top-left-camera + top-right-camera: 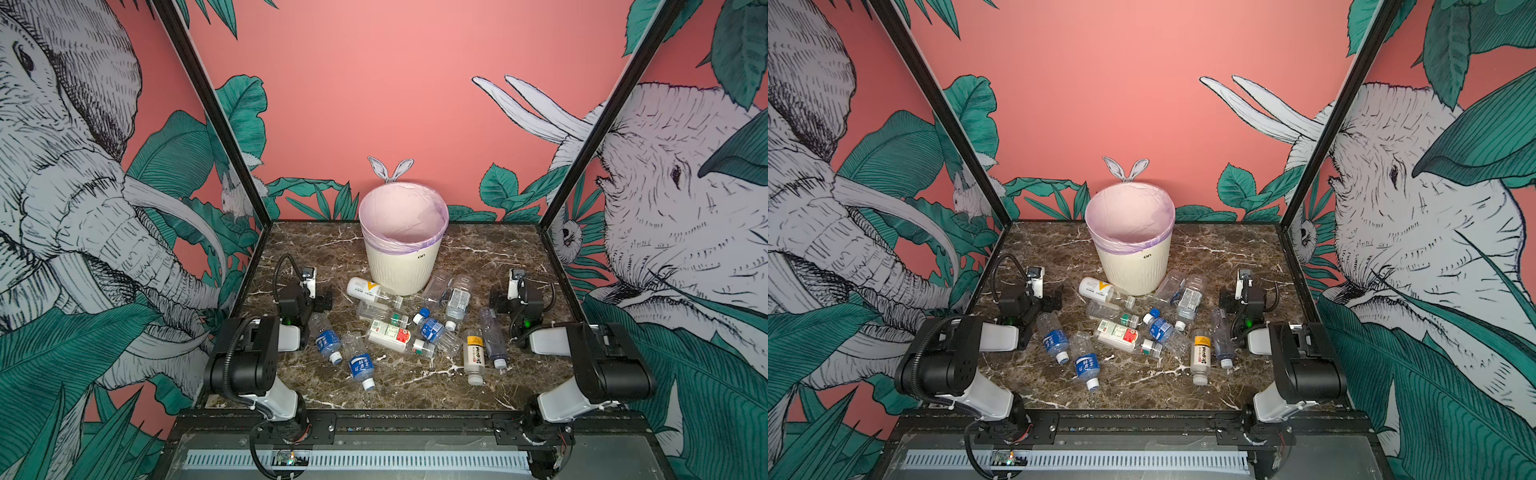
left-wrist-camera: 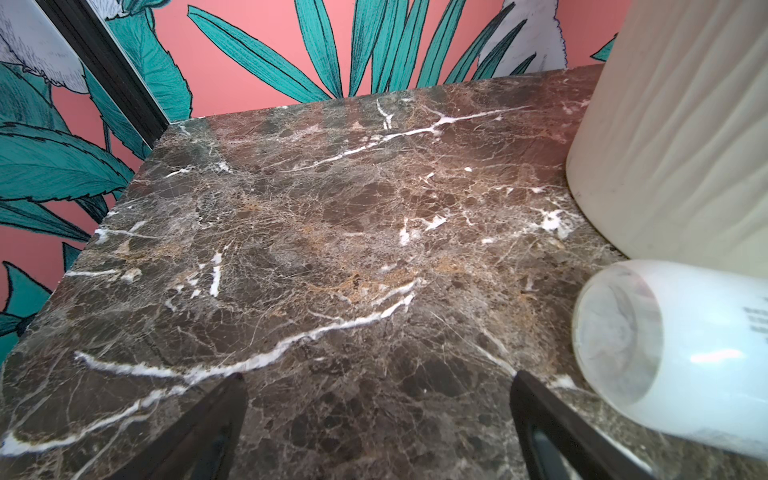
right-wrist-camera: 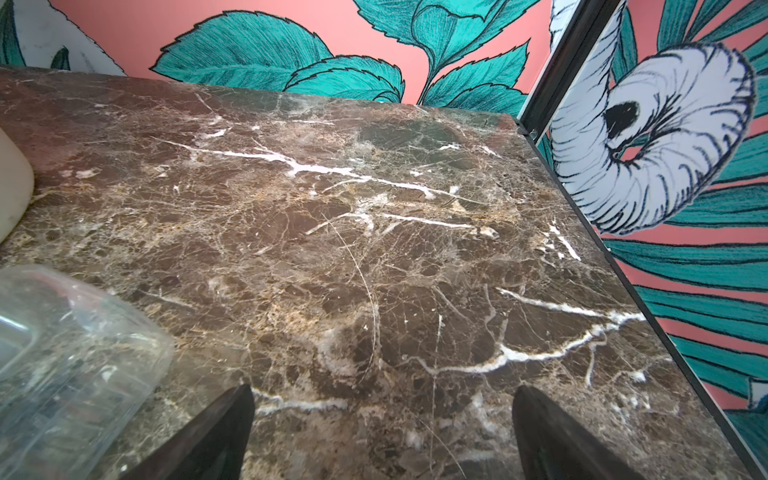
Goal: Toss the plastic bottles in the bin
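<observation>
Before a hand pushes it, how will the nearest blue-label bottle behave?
It probably rolls: the blue-label bottle lies sideways on the smooth marble table. It looks clear and empty, so it is likely light, and its thin wall may dent.

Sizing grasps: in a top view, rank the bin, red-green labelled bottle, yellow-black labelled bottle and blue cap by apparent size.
1. bin
2. red-green labelled bottle and yellow-black labelled bottle: too alike to rank
3. blue cap

Brown marble tabletop [image 1: 478,257]; pink elephant-and-leaf wall panels [image 1: 374,83]; black frame posts [image 1: 208,95].
</observation>
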Robot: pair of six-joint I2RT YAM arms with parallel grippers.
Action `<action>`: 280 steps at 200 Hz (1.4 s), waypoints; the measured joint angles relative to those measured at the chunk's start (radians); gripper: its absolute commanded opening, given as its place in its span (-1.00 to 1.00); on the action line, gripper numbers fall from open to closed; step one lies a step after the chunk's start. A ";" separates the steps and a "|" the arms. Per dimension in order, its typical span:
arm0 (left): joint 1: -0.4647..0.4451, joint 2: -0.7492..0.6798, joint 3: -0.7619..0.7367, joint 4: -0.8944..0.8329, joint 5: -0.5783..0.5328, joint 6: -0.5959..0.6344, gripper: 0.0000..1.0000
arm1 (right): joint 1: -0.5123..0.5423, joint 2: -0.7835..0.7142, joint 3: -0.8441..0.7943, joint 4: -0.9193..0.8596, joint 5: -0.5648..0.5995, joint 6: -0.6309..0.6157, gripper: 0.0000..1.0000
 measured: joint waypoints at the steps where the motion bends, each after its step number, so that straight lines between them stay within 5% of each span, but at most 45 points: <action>1: 0.000 0.000 0.000 0.000 0.000 0.000 0.99 | 0.000 0.000 0.000 0.000 0.000 0.000 0.98; 162: -0.002 -0.006 0.000 -0.006 -0.020 0.000 0.99 | -0.002 0.000 0.002 0.002 -0.002 0.003 0.98; 202: -0.044 -0.176 0.000 -0.118 -0.148 -0.018 0.99 | -0.002 -0.057 0.001 -0.037 0.069 0.027 0.98; 247: -0.073 -0.418 0.018 -0.319 -0.319 -0.126 0.99 | -0.002 -0.202 0.094 -0.294 0.224 0.117 0.99; 280: -0.073 -0.494 0.127 -0.551 -0.348 -0.261 0.99 | -0.002 -0.255 0.255 -0.626 0.317 0.333 0.98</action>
